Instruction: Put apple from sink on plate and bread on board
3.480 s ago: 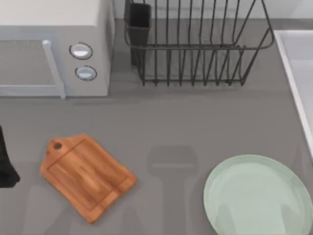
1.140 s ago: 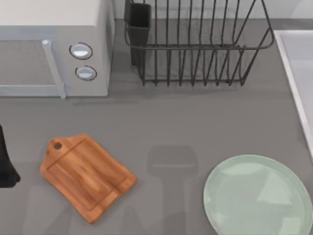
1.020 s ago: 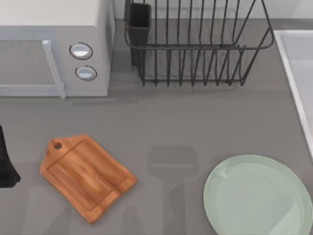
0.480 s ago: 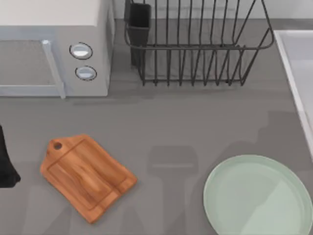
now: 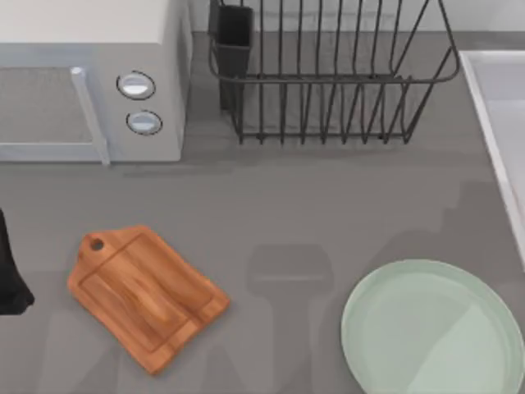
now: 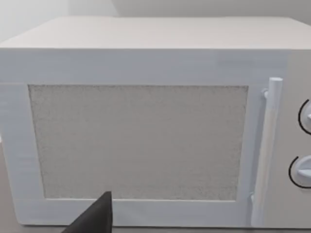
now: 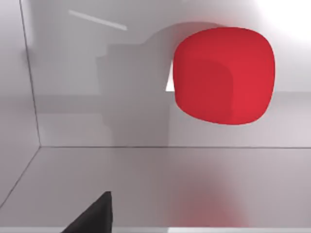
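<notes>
apple [image 7: 224, 75] lies in sink [image 7: 97, 174]

the apple [image 7: 223, 75], a smooth plain red ball, lies inside the pale sink [image 7: 97, 179], close to one of its walls. the mint-green plate [image 5: 431, 328] sits bare at the table's right front, just beside the sink's rim [image 5: 492, 123]. the brown wooden board [image 5: 143, 295] lies bare at the left front, turned at an angle, its holed handle end pointing back-left.

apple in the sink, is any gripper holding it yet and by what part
No gripper holds it yet. In the right wrist view the apple sits inside the sink, with one dark fingertip of the right gripper well apart from it; no contact shows.
</notes>
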You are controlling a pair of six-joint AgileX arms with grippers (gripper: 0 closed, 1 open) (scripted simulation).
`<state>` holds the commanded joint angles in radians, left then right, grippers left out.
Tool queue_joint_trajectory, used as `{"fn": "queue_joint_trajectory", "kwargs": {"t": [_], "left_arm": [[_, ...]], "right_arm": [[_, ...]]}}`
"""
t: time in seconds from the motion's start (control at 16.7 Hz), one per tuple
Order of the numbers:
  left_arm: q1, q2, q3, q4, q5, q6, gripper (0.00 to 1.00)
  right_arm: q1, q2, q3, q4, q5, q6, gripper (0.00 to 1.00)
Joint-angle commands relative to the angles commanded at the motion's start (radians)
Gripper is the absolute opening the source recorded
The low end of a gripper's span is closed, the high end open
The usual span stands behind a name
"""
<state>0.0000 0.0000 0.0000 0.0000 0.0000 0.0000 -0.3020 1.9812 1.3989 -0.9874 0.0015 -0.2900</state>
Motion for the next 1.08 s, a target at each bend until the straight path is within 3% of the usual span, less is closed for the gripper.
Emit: {"fn": "queue_joint_trajectory", "kwargs": {"t": [0.18,0.66,1.02,1.08], "left_arm": [[0.0,0.0,0.0,0.0,0.0,0.0,1.0],[0.0,0.0,0.0,0.0,0.0,0.0,1.0],[0.0,0.0,0.0,0.0,0.0,0.0,1.0],[0.0,0.0,0.0,0.0,0.0,0.0,1.0]], "right_arm": [[-0.001,0.05,-0.027,0.068,0.0,0.001,1.0],[-0.003,0.297,-0.165,0.471,0.002,0.004,1.0],[-0.004,0.326,-0.182,0.507,0.003,0.005,1.0],[-0.004,0.326,-0.182,0.507,0.003,0.005,0.92]]}}
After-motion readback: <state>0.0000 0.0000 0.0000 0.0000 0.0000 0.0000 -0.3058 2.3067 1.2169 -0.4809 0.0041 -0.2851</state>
